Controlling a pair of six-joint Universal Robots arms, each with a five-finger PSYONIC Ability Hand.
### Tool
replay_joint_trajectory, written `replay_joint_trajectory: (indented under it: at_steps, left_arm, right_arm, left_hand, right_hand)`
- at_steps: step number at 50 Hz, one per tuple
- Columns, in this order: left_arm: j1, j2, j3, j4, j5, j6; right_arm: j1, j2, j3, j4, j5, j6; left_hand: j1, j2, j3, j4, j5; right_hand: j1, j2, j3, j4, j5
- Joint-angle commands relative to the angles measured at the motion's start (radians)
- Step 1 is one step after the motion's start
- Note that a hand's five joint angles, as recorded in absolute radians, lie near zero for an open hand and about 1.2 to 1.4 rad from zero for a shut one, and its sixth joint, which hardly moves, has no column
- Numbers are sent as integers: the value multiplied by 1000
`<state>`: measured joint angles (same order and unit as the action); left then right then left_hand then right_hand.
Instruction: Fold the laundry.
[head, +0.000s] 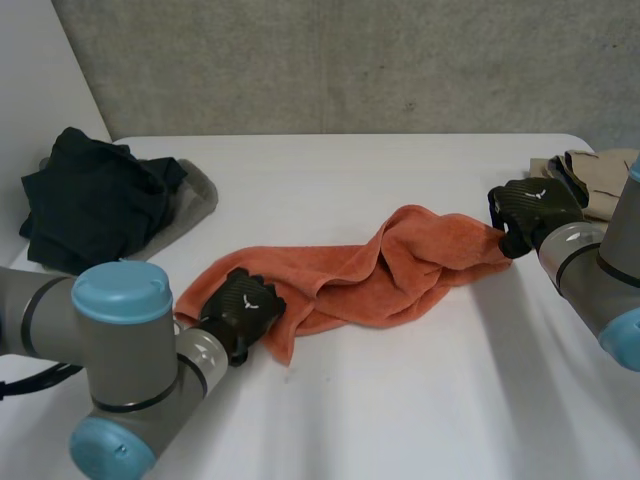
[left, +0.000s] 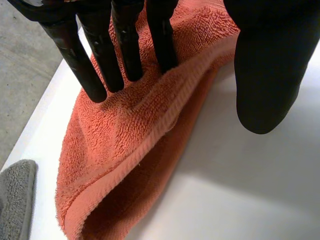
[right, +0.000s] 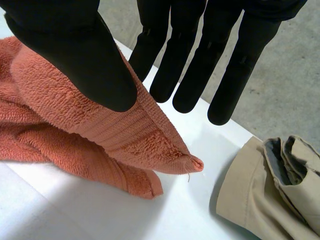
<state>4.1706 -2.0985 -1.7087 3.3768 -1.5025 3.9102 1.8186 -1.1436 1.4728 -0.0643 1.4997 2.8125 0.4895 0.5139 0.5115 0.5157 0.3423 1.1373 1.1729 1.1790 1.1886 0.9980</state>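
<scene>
Head view, orange towel (head: 400, 265) bunched across the white table (head: 420, 400), left hand (head: 242, 310) laid straight-fingered on its near left end, thumb clear, right hand (head: 535, 210) pinching its right corner, beige garment (head: 600, 170) nearby.

Bright, even light on the white table (head: 400, 400); soft shadows under the towel (head: 400, 260).

I looked down on the white table (head: 420, 400) from high behind, wrist cameras sat close, all three shared the orange towel (head: 400, 265)
</scene>
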Motion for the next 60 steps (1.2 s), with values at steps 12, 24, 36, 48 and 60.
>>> replay_joint_trajectory:
  at_steps: [12,24,36,48,60]
  left_arm:
    - [17,-17,103,15,2,-14]
    - [112,258,100,-140,-5,-207]
    - [377,621,202,-293,160,-554]
    - [401,227,366,-389,146,-542]
    - [344,-64,1047,-401,84,-583]
  right_arm:
    - [-22,-4,27,4,1,-4]
    - [-100,-148,-40,78,-1,-181]
    - [-130,-377,-282,451,-52,-400]
    - [-87,-185,-315,503,-115,-562]
    - [7,154,-735,11,100,-530]
  left_hand:
    - [555,530,533,528,527]
    - [907,882,885,881,879]
    - [907,882,885,881,879]
    - [907,882,885,881,879]
    - [907,882,885,881,879]
  right_hand:
    - [259,223,217,208,224]
    - [259,223,217,208,224]
    - [259,223,217,208,224]
    - [259,223,217,208,224]
    - [259,223,217,208,224]
